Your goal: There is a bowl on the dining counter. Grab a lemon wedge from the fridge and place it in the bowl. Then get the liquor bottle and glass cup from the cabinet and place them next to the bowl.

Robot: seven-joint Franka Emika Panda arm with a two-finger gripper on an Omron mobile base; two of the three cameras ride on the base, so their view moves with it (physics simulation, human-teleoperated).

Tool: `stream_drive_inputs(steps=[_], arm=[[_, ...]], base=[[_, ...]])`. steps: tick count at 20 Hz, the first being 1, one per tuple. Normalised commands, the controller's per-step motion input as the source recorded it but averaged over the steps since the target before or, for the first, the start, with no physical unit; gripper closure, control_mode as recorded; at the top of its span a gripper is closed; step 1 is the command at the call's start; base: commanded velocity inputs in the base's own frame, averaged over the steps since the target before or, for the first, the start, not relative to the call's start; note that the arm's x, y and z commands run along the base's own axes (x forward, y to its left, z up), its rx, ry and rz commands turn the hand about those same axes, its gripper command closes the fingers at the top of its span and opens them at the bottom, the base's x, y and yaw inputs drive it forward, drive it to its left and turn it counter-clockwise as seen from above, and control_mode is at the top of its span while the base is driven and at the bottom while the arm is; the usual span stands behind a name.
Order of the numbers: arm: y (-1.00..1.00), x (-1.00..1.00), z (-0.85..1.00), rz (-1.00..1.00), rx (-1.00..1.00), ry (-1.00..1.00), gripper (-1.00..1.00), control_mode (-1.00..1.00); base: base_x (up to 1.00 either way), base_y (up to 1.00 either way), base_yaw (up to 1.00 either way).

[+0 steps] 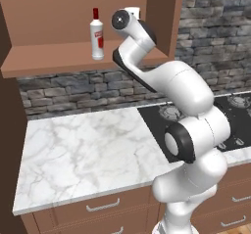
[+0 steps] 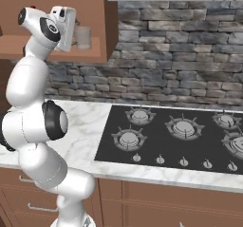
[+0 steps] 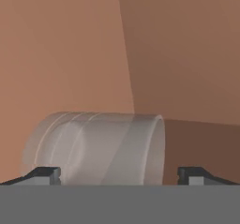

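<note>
tool [image 3: 119, 174] hovers inside the cabinet [image 1: 59, 12] with its jaws spread wide and nothing held, the glass cup [image 3: 98, 148] directly ahead between the fingertips, standing on the shelf [image 1: 49, 61].

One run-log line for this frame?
phase: reach into cabinet | jaws: open, either side of glass cup, not closed | liquor bottle: on shelf

arm [image 1: 186, 130]: rises from lower right of the left base view, bends at mid frame, reaches up to the upper middle
hand [image 2: 64, 26]: upper left of the right base view
gripper [image 3: 119, 175]: fingers [image 3: 44, 174] spread wide at the bottom corners, gripping nothing
</note>
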Motion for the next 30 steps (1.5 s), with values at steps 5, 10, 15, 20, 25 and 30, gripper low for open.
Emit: stream_drive_inputs(steps=[5, 10, 15, 20, 25, 30], arm=[[0.00, 0.04, -0.13, 0.00, 0.00, 0.17, -1.00, -1.00], [0.00, 0.09, -0.12, 0.00, 0.00, 0.18, -1.00, -1.00], [0.00, 0.00, -0.08, 0.00, 0.00, 0.13, -1.00, -1.00], [0.00, -0.19, -0.05, 0.00, 0.00, 0.09, -1.00, -1.00], [0.00, -0.12, -0.12, 0.00, 0.00, 0.07, 1.00, -1.00], [0.00, -0.13, -0.07, 0.00, 0.00, 0.01, 1.00, -1.00]], base=[[0.00, 0.00, 0.00], [0.00, 0.00, 0.00], [0.00, 0.00, 0.00], [0.00, 0.00, 0.00], [0.00, 0.00, 0.00], [0.00, 0.00, 0.00]])
